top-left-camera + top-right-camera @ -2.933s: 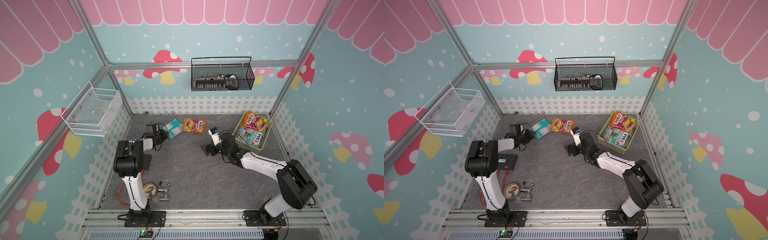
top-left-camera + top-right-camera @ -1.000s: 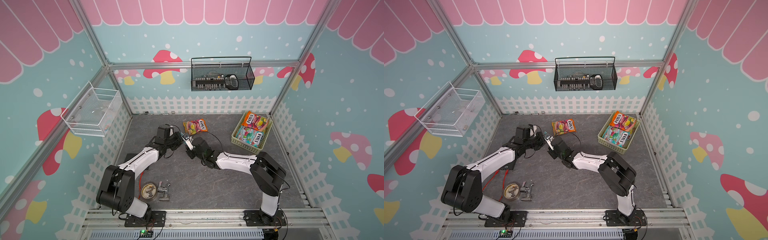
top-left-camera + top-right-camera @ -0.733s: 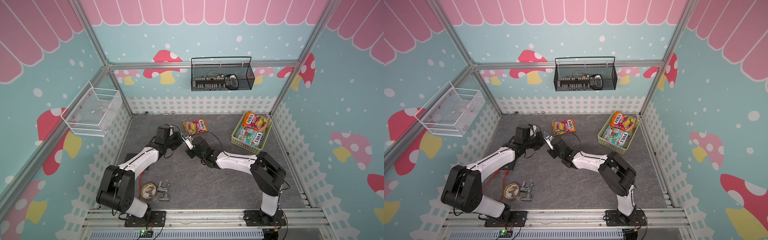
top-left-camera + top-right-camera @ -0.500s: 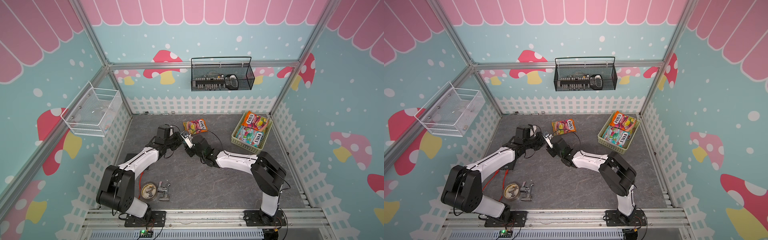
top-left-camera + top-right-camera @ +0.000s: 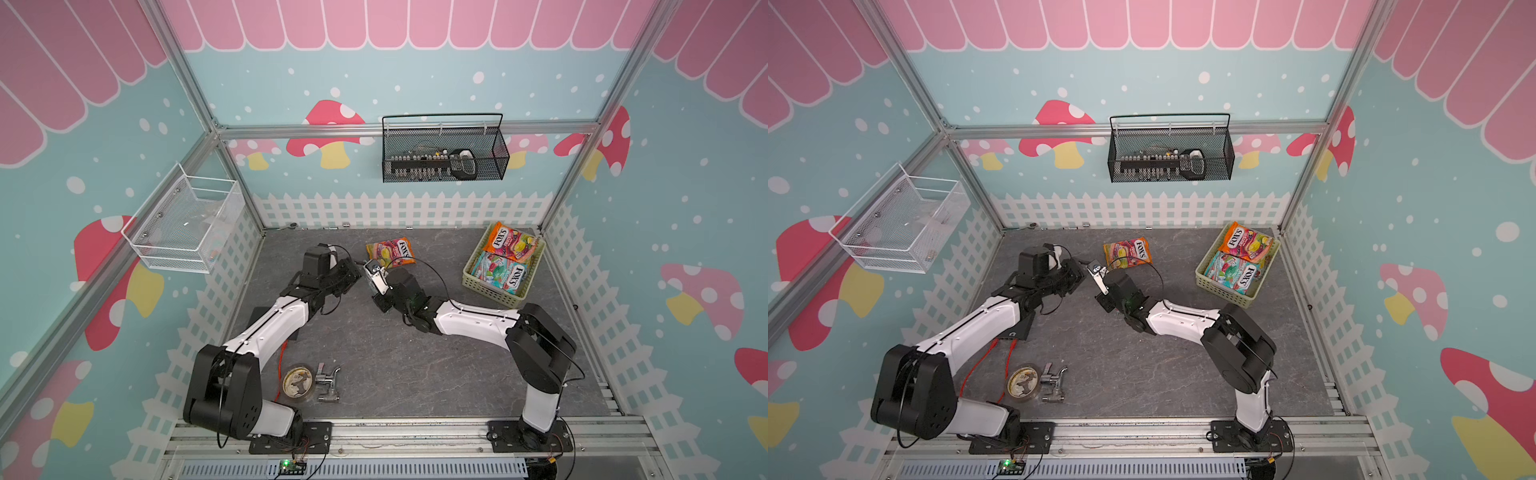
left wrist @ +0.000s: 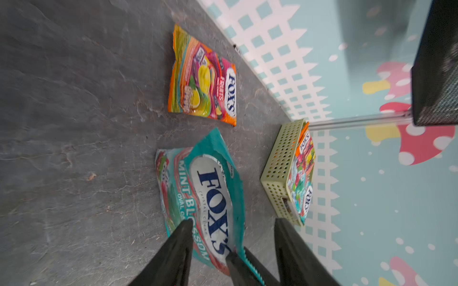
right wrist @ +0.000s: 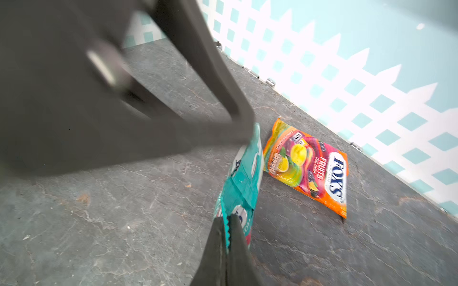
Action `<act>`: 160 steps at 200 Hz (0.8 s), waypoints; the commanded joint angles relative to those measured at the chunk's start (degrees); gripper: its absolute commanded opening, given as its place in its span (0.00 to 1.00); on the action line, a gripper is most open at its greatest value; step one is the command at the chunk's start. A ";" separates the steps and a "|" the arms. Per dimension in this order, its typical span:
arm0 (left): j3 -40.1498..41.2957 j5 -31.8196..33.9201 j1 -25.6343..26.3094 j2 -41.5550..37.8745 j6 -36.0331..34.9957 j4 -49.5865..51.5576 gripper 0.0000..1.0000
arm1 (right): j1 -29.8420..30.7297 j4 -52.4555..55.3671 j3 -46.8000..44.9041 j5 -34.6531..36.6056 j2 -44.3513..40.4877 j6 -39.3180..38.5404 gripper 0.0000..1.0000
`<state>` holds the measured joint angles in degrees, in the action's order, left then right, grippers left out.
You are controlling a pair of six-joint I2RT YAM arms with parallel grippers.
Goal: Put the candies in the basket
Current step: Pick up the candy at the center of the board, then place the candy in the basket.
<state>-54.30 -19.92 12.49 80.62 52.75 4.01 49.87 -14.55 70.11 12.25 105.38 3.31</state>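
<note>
The teal bag (image 6: 208, 193) is hard to make out in both top views; the left wrist view reads "FOX'S MINT BLOSSOM" on it. The right end effector (image 7: 226, 222) is clenched on its corner; the left end effector (image 6: 234, 221) is released, jaws astride it. Four bags: this one, an orange bag (image 5: 390, 252) marked "FOX'S FRUITS" on the desk (image 5: 395, 365) at upper centre, and two in the basket (image 5: 488, 292), right of centre.

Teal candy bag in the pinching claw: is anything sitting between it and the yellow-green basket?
Nothing visible. The floor between the teal bag, pinched by the right gripper, and the basket is bare; the orange bag lies off toward the fence.
</note>
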 commanded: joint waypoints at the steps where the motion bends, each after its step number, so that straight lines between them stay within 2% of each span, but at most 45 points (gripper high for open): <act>1: -0.68 2.90 -2.19 -5.77 -5.19 -0.54 0.79 | -4.40 0.56 -2.00 -0.13 -7.04 3.52 0.00; 16: -0.35 5.04 -2.72 -8.88 -8.62 -0.49 0.99 | -7.61 1.51 -4.32 -0.45 -10.97 5.21 0.00; 38: 0.75 7.10 -3.00 -12.13 -13.04 -0.59 0.99 | -13.21 1.25 -8.14 -1.64 -17.52 7.16 0.00; 67: 2.44 7.68 -2.96 -13.66 -14.56 -0.80 0.99 | -20.53 -0.11 -9.93 -4.05 -23.35 7.75 0.00; 92: 3.22 5.47 -2.44 -12.88 -16.00 -0.89 1.00 | -25.97 -0.69 -8.94 -1.18 -24.99 8.39 0.00; 117: 3.84 5.42 -0.49 -12.09 -17.09 -1.34 0.99 | -31.38 -4.04 -7.48 0.77 -24.41 8.81 0.00; 160: 3.77 5.53 2.51 -10.18 -18.44 -1.55 0.99 | -39.02 -6.94 -1.67 1.74 -16.96 10.96 0.00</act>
<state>-51.00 -13.91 13.85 69.58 36.71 2.79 13.72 -15.14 64.73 12.40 85.34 12.19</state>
